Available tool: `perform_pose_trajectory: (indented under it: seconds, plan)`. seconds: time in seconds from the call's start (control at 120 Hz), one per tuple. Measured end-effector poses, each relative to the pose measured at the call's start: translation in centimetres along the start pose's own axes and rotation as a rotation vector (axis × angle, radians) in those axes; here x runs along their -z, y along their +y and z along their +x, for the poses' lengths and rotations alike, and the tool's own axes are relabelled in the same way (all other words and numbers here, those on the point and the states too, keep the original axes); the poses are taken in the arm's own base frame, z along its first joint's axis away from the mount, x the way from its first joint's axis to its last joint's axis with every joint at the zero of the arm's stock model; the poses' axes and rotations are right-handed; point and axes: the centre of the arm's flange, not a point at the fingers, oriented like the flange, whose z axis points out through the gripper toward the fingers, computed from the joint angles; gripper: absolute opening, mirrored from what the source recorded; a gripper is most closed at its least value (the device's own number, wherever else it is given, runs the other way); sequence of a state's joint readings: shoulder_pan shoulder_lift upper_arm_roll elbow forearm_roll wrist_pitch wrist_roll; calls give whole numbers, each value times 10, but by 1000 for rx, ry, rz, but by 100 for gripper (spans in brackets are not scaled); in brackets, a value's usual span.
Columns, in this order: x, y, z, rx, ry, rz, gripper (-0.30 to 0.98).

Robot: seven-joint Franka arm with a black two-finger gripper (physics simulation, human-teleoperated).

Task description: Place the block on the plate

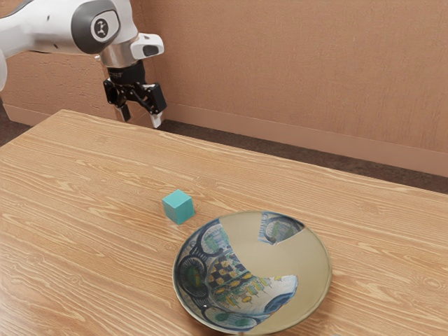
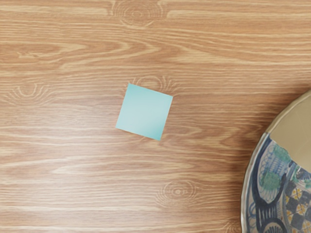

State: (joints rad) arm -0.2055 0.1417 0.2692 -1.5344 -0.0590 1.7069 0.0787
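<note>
Over the table (image 1: 91,182) — gripper (image 1: 141,120) spread; wrist view crops the plate (image 2: 296,126) (block (image 2: 144,112) whole).

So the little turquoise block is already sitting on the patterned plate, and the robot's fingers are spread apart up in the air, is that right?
Not quite: the turquoise block is on the wooden table, beside the patterned plate. The wrist view shows wood between the two. The fingers are indeed spread apart up in the air.

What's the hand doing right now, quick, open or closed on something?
Hand: open, empty, up above the table.
</note>
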Motion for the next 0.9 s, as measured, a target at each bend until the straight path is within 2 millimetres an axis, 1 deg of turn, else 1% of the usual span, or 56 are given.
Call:
perform_pose_trajectory:
  seconds: [0.2, 0.267, 0.3, 0.433, 0.5, 0.558, 0.608, 0.683, 0.808, 0.9]
  plan:
    - [-2, 1, 1, -5, -3, 1, 69]
    - [-7, -1, 2, -3, -13, 3, 69]
    - [-13, -1, 4, -2, -22, 4, 69]
    - [-50, 4, 15, -4, -81, 7, 69]
    - [-76, 15, 23, -23, -121, 14, 69]
    - [-105, 23, 32, -46, -143, 23, 69]
    - [-123, 27, 36, -70, -145, 27, 69]
    - [-152, 25, 34, -102, -141, 34, 69]
    - [-176, 14, 43, -164, -90, 45, 69]
    - [-200, 12, 52, -209, -66, 45, 69]
